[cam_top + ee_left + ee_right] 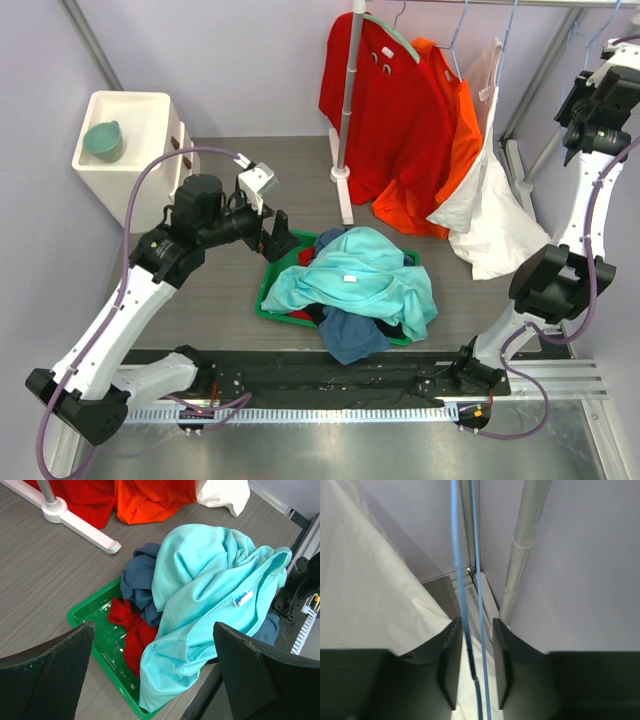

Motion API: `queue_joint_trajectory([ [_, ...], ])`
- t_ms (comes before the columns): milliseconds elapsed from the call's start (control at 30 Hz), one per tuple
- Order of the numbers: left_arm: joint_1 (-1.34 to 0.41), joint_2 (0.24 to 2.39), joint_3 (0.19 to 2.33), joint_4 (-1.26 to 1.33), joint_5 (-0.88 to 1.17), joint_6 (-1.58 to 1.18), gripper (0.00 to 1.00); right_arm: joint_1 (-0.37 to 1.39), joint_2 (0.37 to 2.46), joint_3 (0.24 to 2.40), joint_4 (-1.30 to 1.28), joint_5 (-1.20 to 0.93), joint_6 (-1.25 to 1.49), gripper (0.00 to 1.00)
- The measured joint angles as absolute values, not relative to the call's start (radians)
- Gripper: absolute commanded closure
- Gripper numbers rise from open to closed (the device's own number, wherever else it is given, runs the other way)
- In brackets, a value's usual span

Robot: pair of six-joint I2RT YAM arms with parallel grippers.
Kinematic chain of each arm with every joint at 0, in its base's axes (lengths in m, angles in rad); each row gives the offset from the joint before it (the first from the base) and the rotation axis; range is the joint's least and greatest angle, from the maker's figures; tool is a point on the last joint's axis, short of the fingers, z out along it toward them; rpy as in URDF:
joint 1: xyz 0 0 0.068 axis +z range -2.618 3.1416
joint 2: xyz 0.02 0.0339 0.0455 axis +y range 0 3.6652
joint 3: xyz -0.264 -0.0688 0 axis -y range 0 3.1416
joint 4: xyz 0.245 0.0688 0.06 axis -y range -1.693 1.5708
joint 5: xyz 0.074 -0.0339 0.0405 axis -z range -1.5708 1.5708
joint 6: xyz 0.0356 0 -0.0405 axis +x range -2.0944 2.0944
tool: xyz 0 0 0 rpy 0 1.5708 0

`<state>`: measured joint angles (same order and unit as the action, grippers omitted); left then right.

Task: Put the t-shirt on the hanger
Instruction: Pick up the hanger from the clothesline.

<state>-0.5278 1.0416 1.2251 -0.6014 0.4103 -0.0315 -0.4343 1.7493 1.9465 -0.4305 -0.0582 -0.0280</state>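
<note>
The light turquoise t-shirt point(360, 275) lies crumpled on top of a clothes pile in a green tray point(268, 300). In the left wrist view the t-shirt point(210, 580) drapes over the tray's point(100, 630) near edge, white label showing. My left gripper point(280, 240) hovers over the tray's left side, wide open and empty point(154, 627). My right gripper point(598, 65) is raised at the top right by the rack. Its fingers point(449, 660) straddle two thin pale-blue wires of the hanger point(461, 580), with a gap on both sides.
A slate-blue garment point(350, 335) and a red one point(130, 630) lie under the t-shirt. Red point(375, 100), orange point(440, 150) and white point(490, 220) garments hang on the rack, whose pole point(343, 150) stands behind the tray. A white cabinet with a teal bowl point(103, 140) stands far left.
</note>
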Motion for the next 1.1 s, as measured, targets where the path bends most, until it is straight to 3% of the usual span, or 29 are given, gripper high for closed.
queue_joint_trajectory([
  [67,-0.528,1.047,1.229,-0.602,0.404,-0.022,0.00,-0.434,1.753,1.944,-0.413,-0.065,-0.035,0.99],
  [533,-0.528,1.056,1.287,-0.604,0.369,0.035,0.00,-0.434,1.709,1.943,-0.305,-0.131,-0.040,0.99],
  [967,-0.528,1.058,1.317,-0.649,0.350,0.047,0.00,-0.434,1.282,1.723,-0.370,-0.088,-0.096,0.99],
  [1100,-0.528,1.058,1.327,-0.677,0.348,0.059,0.00,-0.434,1.183,1.650,-0.506,-0.068,-0.158,0.99],
])
